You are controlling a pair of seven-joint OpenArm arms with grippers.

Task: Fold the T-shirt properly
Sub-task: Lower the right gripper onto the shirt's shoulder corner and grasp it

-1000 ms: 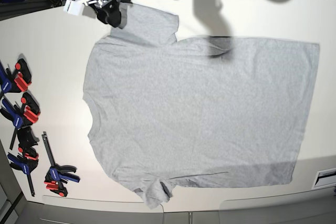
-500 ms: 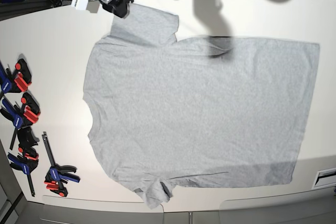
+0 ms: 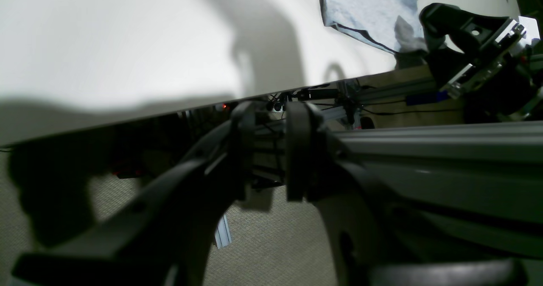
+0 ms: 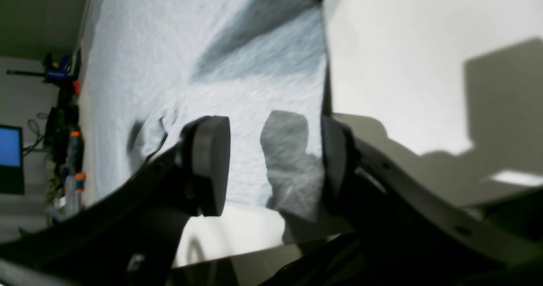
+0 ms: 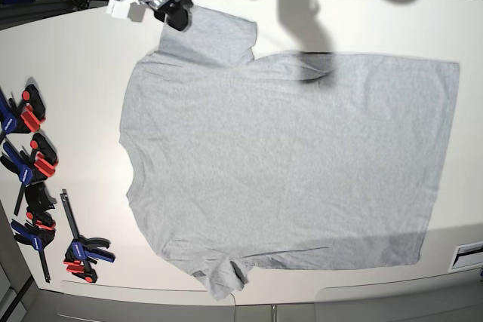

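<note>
1. Grey T-shirt [image 5: 287,164] lies spread flat on the white table [image 5: 68,58], plain side up, collar toward the clamp side, hem toward the opposite edge. One sleeve sits at the far table edge, the other at the near edge, slightly bunched.
2. Right gripper [image 5: 172,11] sits at the far sleeve's outer corner; in its wrist view the jaws stand apart with the sleeve's edge and corner between them, one pad [image 4: 210,163] over the cloth. No pinch visible, so open, not holding.
3. Left gripper [image 3: 271,150] is off the far table edge, over the frame rails and floor; jaws show a narrow gap with nothing between them, part open and empty. The T-shirt is well away from it.
4. Step in hand, my read: take the far sleeve to start a fold. To do it well: get the lower pad under the hem, close on both layers right at the corner, lift only a little, carry the sleeve inward over the body so the fold line runs straight from shoulder to hem. The left gripper needs to get back over the table to take the hem corner on the same side.
5. Count: one T-shirt, two sleeves visible, two grippers, roughly six red-blue-black clamps [image 5: 34,160] in a cluster beside the collar side, exact count unclear.
</note>
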